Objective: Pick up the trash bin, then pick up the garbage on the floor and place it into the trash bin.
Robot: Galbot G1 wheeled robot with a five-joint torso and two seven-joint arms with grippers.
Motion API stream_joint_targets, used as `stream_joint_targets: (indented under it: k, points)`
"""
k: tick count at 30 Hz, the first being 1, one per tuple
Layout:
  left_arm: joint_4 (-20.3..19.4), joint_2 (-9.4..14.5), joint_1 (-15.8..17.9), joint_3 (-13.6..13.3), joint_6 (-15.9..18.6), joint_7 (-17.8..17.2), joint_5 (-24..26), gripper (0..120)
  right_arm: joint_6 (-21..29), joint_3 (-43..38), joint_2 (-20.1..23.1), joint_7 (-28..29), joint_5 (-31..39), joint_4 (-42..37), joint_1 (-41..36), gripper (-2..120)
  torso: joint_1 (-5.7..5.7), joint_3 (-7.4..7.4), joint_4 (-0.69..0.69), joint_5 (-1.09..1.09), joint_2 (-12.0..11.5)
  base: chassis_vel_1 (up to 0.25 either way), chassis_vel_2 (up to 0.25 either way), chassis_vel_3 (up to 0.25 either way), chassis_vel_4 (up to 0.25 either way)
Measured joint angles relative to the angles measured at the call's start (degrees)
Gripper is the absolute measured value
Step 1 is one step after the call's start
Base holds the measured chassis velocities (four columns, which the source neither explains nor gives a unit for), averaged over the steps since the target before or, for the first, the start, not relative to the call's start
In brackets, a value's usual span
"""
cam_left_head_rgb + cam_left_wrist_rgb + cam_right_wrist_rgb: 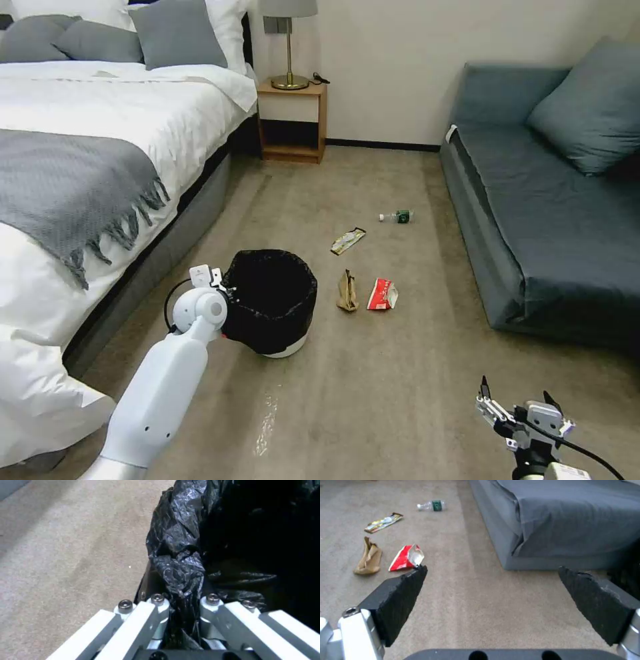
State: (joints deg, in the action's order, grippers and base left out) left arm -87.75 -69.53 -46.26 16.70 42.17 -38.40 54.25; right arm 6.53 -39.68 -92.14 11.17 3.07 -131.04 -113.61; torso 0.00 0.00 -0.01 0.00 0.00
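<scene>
Here the floor (373, 387) forms a carpeted lane between the bed (100, 173) on the robot's left and the grey sofa (547, 220) on its right, closed at the far end by a nightstand (292, 120) against the wall. The widest bare stretch lies near the robot, between the two arms; the sofa's front edge runs just beside the litter's right flank.

The trash bin (270, 300) stands upright on the carpet near the bed's side, its mouth facing up. It is a round white tub, with only a pale strip at the base showing beneath a crinkled glossy black bag (180, 555) draped over the rim. The left gripper (185, 620) sits at the rim on the bed side, its fingers clamped on a bunched fold of that bag and rim.

The garbage lies scattered to the bin's right. A crumpled brown paper bag (347, 291) is nearest, its long axis running away from the robot. Just beside it lies a red-and-white packet (383, 295). Farther off, a yellow-black wrapper (348, 241) lies diagonally, and beyond it a small clear bottle (397, 216) with a green label lies on its side, its white cap pointing toward the bed.

The right gripper (493, 595) hovers low over bare carpet near the sofa's corner, its black pads (400, 600) spread wide with nothing between them.
</scene>
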Motion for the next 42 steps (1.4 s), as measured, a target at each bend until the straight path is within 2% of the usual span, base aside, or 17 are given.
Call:
stream_joint_targets:
  k: [3,5,6,8,22,25,26,29,35,42]
  points:
    - [-0.66,0.26,-0.84,0.8,0.0,0.87,-2.29,5,0.0,0.06,0.0,0.0,0.01,0.0,-0.03,100,0.0,0.0,0.01,0.0,0.0,0.0,0.0,0.0,0.0]
    - [-1.76,0.55,-2.13,1.61,-0.27,2.43,-6.48,5,0.0,0.16,0.0,0.0,0.02,0.0,-0.08,100,0.0,0.0,0.01,0.0,0.0,0.0,0.0,0.0,0.0]
    - [-1.76,0.55,-2.13,1.61,-0.27,2.43,-6.48,5,0.0,0.16,0.0,0.0,0.02,0.0,-0.08,100,0.0,0.0,0.01,0.0,0.0,0.0,0.0,0.0,0.0]
    - [-3.66,0.89,-3.86,2.57,-0.93,3.63,-10.1,5,-0.01,0.81,0.0,-0.23,0.04,-0.1,-0.5,100,0.0,0.0,0.01,0.0,0.0,0.0,0.0,0.0,0.0]
    - [-12.65,2.89,-11.59,6.81,-3.89,6.59,-21.17,5,1.22,1.76,0.0,-0.66,0.02,-0.79,-0.94,100,0.0,0.0,0.01,0.0,0.0,0.0,0.0,0.0,0.0]
    - [-16.44,3.85,-14.01,8.32,-4.73,6.99,-23.4,5,2.35,2.25,0.0,-0.96,-0.03,-1.28,-1.12,100,0.0,0.0,0.01,-0.01,0.0,0.0,0.0,0.0,0.0]
    - [-16.44,3.85,-14.01,8.32,-4.73,6.99,-23.4,5,2.35,2.25,0.0,-0.96,-0.03,-1.28,-1.12,100,0.0,0.0,0.01,-0.01,0.0,0.0,0.0,0.0,0.0]
    - [-20.8,4.21,-16.82,9.57,-5.04,7.16,-24.82,5,2.47,2.28,0.0,-0.99,-0.05,-1.3,-1.14,100,0.0,0.0,0.02,0.01,0.0,0.0,0.0,0.0,0.0]
    - [-25.55,4.35,-20.72,10.58,-5.98,8.07,-28.52,5,2.84,2.34,0.0,-1.45,0.28,-1.27,-0.77,100,0.0,0.0,0.0,0.0,0.01,0.0,0.0,0.0,0.0]
    - [-32.73,3.17,-27.54,12.58,-6.52,8.89,-33.03,5,3.76,2.15,0.0,-3.0,2.03,0.02,1.36,100,0.0,0.0,0.0,0.0,0.0,0.0,0.0,0.0,0.0]
